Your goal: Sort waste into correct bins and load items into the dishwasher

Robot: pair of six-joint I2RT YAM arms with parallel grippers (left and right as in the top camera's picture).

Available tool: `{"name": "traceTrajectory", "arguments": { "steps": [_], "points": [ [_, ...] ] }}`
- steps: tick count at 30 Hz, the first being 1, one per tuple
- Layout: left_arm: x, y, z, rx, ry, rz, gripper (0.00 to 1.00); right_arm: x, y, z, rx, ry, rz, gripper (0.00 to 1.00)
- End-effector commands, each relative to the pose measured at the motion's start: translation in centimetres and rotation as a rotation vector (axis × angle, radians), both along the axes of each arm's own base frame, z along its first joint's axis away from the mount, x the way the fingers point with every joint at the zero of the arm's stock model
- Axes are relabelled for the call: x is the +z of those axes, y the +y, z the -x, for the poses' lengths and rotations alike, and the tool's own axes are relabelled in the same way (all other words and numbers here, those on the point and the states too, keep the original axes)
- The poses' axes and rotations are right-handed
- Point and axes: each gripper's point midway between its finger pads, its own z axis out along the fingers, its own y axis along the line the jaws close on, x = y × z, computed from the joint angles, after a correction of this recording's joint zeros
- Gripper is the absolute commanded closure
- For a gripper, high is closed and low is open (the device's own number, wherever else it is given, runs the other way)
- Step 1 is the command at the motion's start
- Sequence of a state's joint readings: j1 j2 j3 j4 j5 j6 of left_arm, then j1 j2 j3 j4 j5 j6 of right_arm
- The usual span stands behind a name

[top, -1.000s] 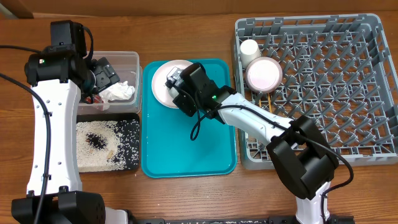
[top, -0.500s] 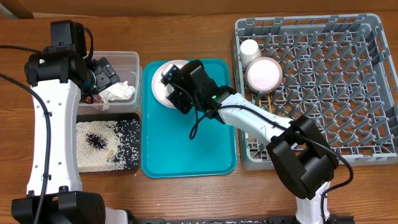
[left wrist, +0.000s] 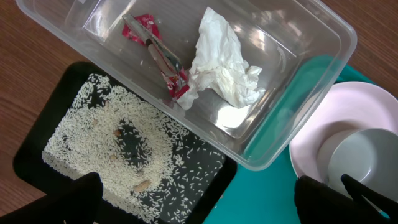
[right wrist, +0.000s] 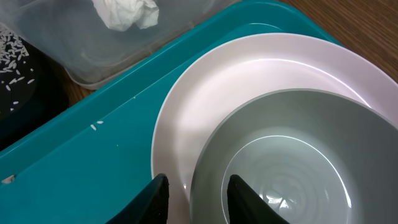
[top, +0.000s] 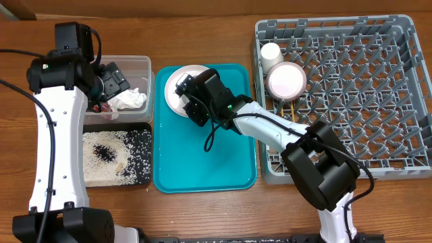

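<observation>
Grey bowl (right wrist: 280,162) sits on the pale plate (right wrist: 205,99), slightly off the plate's middle, and both rest in the far-left corner of the teal tray (top: 202,155) at the centre of the wooden table (top: 202,27). The right gripper (right wrist: 196,186) is down at the bowl's edge with its jaws partly parted astride the rim: one finger stands outside the wall over the plate, the other inside the bowl. A sliver of plate shows between the outer finger and the wall, so the rim is not clamped and the bowl lies flat on the plate.

The left gripper (left wrist: 199,183) hangs over the left side of the table with its jaws spread wide and nothing between them. Below it the clear tub (left wrist: 298,74) lies far left, holding the crumpled white napkin (left wrist: 224,62) and, just beside it, the red wrapper (left wrist: 158,56). Touching the tub's near side is the black tray (left wrist: 37,149), strewn with white rice (left wrist: 93,124) around a dark patch and a few brownish bits.

On the right stands the grey dish rack (top: 351,94). In its far-left corner is the small white cup (top: 271,54), and just near of that a pale pink bowl (top: 287,79) rests among the pegs
</observation>
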State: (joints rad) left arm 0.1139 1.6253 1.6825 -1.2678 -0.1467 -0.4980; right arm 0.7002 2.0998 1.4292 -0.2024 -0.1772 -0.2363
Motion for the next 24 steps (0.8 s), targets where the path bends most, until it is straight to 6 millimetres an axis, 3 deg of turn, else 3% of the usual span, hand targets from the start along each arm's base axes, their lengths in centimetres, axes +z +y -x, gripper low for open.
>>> {"name": "traceTrajectory", "arguments": {
  "steps": [1, 24],
  "points": [
    [0.30, 0.27, -0.26, -0.001, -0.007, -0.010, 0.00, 0.21, -0.04, -0.48, -0.008, -0.008, -0.005, 0.69],
    [0.30, 0.27, -0.26, -0.001, -0.007, -0.010, 0.00, -0.70, -0.62, 0.23, -0.008, 0.028, 0.026, 0.81]
  ]
}}
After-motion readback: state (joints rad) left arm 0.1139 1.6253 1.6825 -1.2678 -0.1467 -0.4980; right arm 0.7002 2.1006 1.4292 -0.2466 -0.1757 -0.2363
